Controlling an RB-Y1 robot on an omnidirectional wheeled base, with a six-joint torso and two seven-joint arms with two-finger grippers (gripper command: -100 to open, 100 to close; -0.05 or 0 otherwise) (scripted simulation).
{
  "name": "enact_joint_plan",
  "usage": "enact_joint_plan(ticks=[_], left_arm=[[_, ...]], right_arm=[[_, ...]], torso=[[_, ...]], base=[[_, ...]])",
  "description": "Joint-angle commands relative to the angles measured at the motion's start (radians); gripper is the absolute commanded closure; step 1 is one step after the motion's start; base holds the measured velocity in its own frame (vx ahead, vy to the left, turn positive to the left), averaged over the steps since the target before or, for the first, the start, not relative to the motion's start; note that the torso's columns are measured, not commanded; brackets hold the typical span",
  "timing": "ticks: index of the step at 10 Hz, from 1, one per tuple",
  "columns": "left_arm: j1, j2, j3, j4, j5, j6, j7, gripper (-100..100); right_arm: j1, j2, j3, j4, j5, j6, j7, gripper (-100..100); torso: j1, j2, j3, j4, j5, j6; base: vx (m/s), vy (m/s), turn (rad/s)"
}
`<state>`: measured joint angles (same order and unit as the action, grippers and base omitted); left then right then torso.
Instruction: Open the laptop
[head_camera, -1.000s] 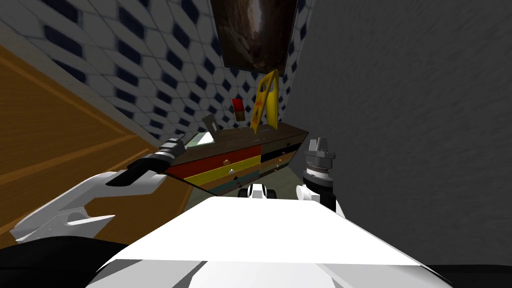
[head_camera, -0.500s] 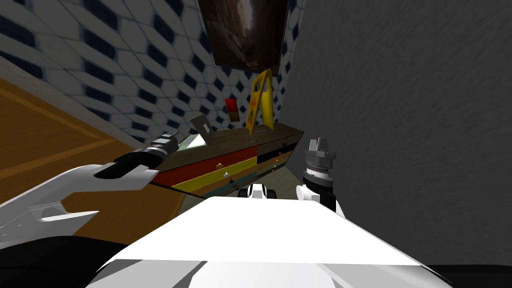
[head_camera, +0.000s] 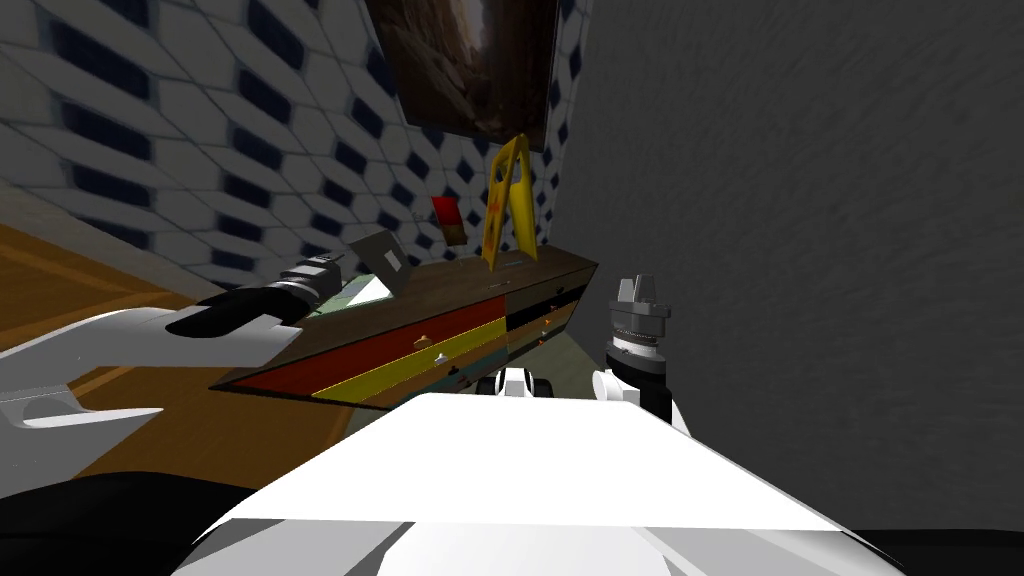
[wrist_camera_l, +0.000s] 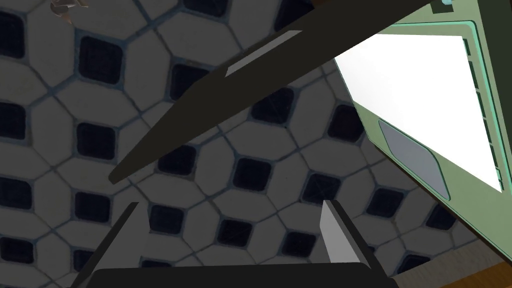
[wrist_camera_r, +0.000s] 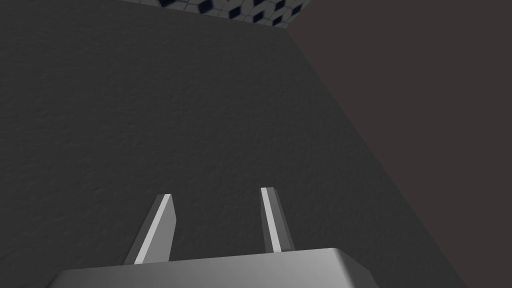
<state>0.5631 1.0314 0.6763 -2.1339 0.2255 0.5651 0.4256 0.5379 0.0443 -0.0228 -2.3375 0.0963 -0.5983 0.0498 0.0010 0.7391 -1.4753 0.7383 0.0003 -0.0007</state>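
The laptop stands partly open on the dresser top (head_camera: 470, 275). Its dark lid (head_camera: 385, 262) is raised at a slant over a pale green base (head_camera: 352, 293). My left gripper (head_camera: 322, 267) hovers at the laptop's near side. In the left wrist view the lid (wrist_camera_l: 240, 95) runs edge-on just past the left gripper (wrist_camera_l: 232, 205), which is open and holds nothing. The green base (wrist_camera_l: 400, 110), with a white key area and a grey touchpad, lies off to one side. My right gripper (head_camera: 637, 291) is raised beside my chest, its fingers (wrist_camera_r: 270, 220) apart and empty.
The dresser has red, yellow, teal and black drawer fronts (head_camera: 430, 340). A yellow folding sign (head_camera: 508, 205) and a small red object (head_camera: 447, 218) stand at its far end, under a dark picture (head_camera: 460, 60). A grey wall (head_camera: 800, 250) closes the right; a wooden surface (head_camera: 60, 290) lies left.
The whole head view has swung, so I have turned: the dresser now shows longer and more side-on. My left arm still reaches to the laptop. The right arm has not moved.
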Motion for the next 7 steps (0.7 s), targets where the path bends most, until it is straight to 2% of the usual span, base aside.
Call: enact_joint_plan(ticks=[1,4,5,6,7], left_arm=[[0.0,0.052,0.027,0.0,0.01,0.06,0.015,-100],[0.001,0.105,0.054,0.003,0.019,0.111,0.03,-100],[-0.003,0.094,0.045,0.005,0.016,0.097,0.027,-100],[-0.001,0.11,0.056,0.0,0.025,0.117,0.033,-100],[-0.001,0.104,0.052,0.004,0.022,0.107,0.03,-100]], right_arm=[[0.0,0.0,0.0,0.0,0.0,0.0,0.0,0],[0.0,0.0,0.0,0.0,0.0,0.0,0.0,0],[0.0,0.0,0.0,0.0,0.0,0.0,0.0,0],[0.0,0.0,0.0,0.0,0.0,0.0,0.0,0],[0.0,0.0,0.0,0.0,0.0,0.0,0.0,0]], torso=[[0.0,0.001,0.001,0.0,0.0,0.001],[-0.001,-0.001,-0.001,0.0,0.0,0.0],[-0.001,-0.001,-0.001,0.0,0.0,0.001],[0.0,0.0,0.0,0.0,0.0,0.0],[0.003,-0.003,-0.001,-0.001,0.001,0.001]], base=[[0.04,-0.04,-0.1],[0.041,-0.035,-0.067],[0.016,-0.018,-0.017],[0.071,0.049,-0.016],[0.045,0.034,-0.009]])
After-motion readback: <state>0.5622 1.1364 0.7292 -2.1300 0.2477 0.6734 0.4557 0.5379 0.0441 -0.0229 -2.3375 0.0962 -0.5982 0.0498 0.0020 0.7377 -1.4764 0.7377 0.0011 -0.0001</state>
